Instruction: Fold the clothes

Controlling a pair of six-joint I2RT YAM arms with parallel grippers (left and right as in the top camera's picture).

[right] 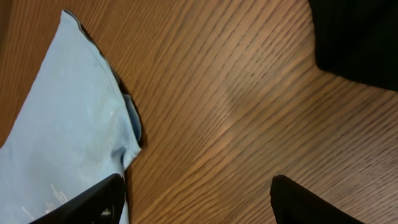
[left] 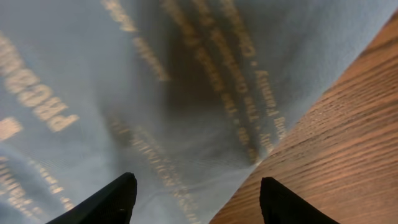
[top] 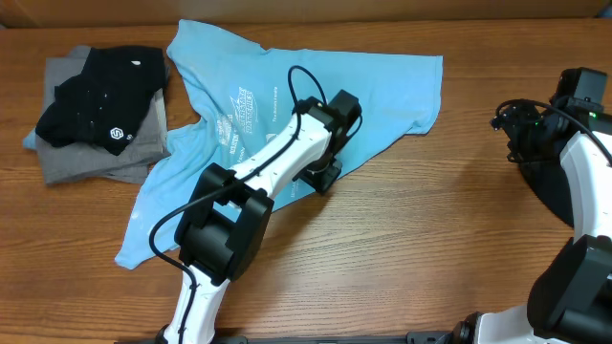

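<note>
Far left of table [top: 449, 229]: pile of clothes, black shirt [top: 100, 105] with a small white logo lying on top of grey shirt [top: 91, 167]. Just right of the pile, its left edge meeting the grey cloth: light blue T-shirt [top: 392, 86], laid out on the wood, crumpled and not folded, white lettering facing up. It runs from the back of the table down toward the front left, with one corner reaching right. Left arm [top: 277, 158] stretches across the middle of the T-shirt. Left gripper [left: 196, 208]: jaws spread apart, nothing between them, poised over the printed cloth beside its edge, bare wood to one side. Cannot tell whether the tips touch the cloth. Right side: right gripper [right: 196, 208], jaws spread apart and empty, over bare wood, a corner of the T-shirt near one finger.
</note>
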